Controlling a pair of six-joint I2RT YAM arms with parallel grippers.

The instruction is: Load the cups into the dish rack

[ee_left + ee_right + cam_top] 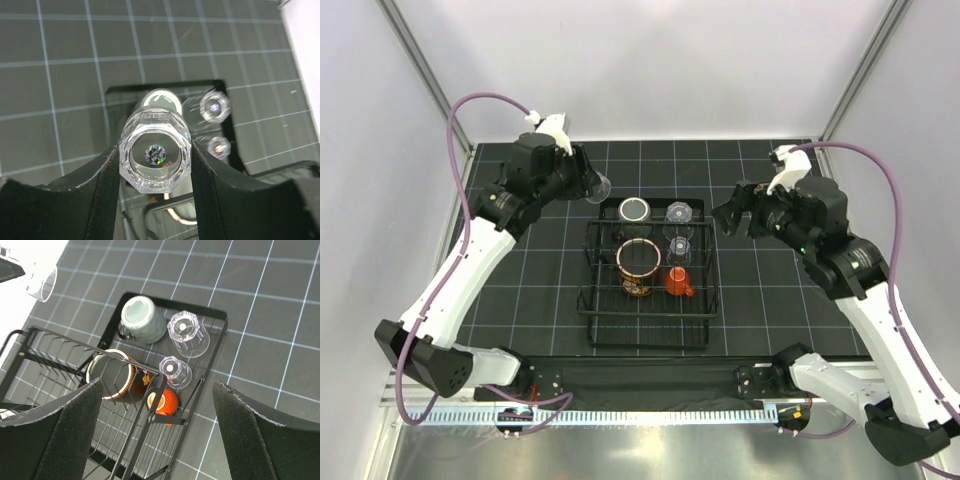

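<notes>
From above, the dish rack (pixel 592 300) sits mid-frame on the black grid mat (pixel 520 300). Inside it, the grey-green cup (pixel 634 209) is in the upper left corner, with the upper clear cup (pixel 679 212) just to its right and the lower clear cup (pixel 679 247) beneath that. The large mug (pixel 638 262) stands near the centre, and the orange cup (pixel 676 280) is beside it on the right. The left gripper (pixel 588 183), just above the rack's upper left corner in the frame, clamps the third clear cup (pixel 600 186). The right gripper (pixel 732 215) hangs right of the rack with its jaws spread and empty.

In the left wrist view, the third clear cup (pixel 155 155) fills the centre, pinched between both fingers (pixel 106 192). A shiny sticker on it faces the camera. The rack's rim and three cups show behind it.

In the right wrist view, the fingers (pixel 60 440) stand wide apart at the lower edge, with nothing between them. The rack and its five cups lie beyond. The third clear cup shows at the upper left corner.
</notes>
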